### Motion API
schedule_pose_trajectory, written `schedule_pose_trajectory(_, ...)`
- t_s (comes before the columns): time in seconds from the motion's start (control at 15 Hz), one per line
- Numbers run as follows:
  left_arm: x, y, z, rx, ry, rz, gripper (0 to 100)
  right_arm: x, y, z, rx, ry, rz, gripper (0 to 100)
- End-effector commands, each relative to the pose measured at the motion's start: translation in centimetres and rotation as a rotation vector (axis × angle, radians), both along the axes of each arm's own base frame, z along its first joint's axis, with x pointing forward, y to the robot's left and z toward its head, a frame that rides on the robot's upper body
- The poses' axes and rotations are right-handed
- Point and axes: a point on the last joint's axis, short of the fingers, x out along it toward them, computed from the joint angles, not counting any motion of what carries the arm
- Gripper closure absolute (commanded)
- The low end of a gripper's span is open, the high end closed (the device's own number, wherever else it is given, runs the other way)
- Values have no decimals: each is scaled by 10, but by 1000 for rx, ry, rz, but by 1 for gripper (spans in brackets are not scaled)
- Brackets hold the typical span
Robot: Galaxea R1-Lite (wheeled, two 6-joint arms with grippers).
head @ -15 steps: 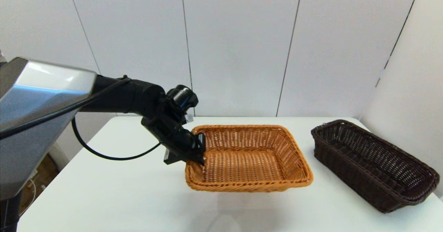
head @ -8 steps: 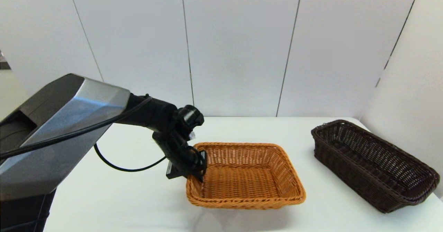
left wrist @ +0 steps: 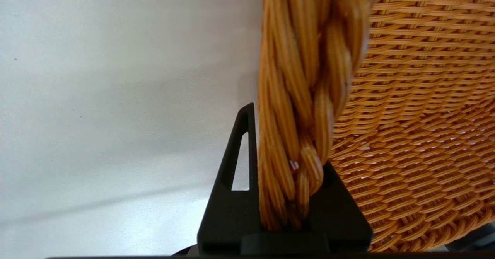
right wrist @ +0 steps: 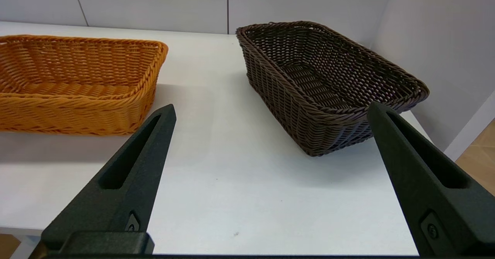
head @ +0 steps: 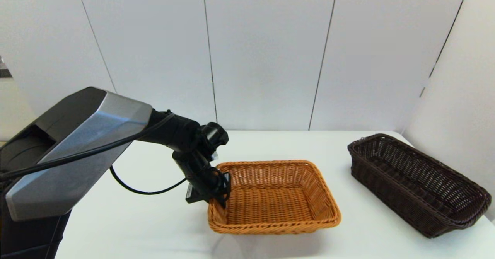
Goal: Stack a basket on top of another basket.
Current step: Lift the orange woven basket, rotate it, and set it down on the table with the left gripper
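Note:
The orange-tan basket (head: 278, 226) sits low at the table's middle, and whether it touches the table cannot be told. My left gripper (head: 220, 191) is shut on the braided rim of its left short side. In the left wrist view that rim (left wrist: 305, 77) runs between my black fingers (left wrist: 232, 205). The dark brown basket (head: 390, 197) rests on the table at the far right, apart from the orange one. My right gripper (right wrist: 270, 108) is open and holds nothing, well above the table's near edge, facing the dark basket (right wrist: 328, 77) and the orange basket (right wrist: 77, 108).
White wall panels stand behind the table (head: 154, 220), and a side wall runs close along the dark basket's right. The left arm's grey link and cable (head: 147, 191) hang over the table's left part.
The left arm has come down and toward me with the orange-tan basket, which was held higher a second ago. In the last half second it barely moved. The dark basket stayed put.

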Motion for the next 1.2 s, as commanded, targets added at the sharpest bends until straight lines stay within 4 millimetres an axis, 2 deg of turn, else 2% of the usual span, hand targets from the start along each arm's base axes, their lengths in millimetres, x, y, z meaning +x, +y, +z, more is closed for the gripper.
schedule_pose_trajectory(0.07,1,0,3,14,-16,8,100,0,0,0,-2,1,1,0)
schedule_pose_trajectory(0.13,0,0,3,20,-18,9,100,0,0,0,-2,1,1,0)
schedule_pose_trajectory(0.2,0,1,3,26,-21,10,0,0,0,0,-2,1,1,0)
schedule_pose_trajectory(0.6,-1,1,25,-3,-74,8,0,0,0,0,-2,1,1,0)
schedule_pose_trajectory(0.87,-1,5,70,-34,-197,27,0,0,0,0,-2,1,1,0)
schedule_pose_trajectory(0.93,0,10,84,-9,-233,46,0,0,0,0,-2,1,1,0)
schedule_pose_trajectory(1.07,-10,26,115,-18,-276,74,0,0,0,0,-2,1,1,0)
schedule_pose_trajectory(1.2,-22,45,138,-21,-296,110,0,0,0,0,-2,0,1,0)
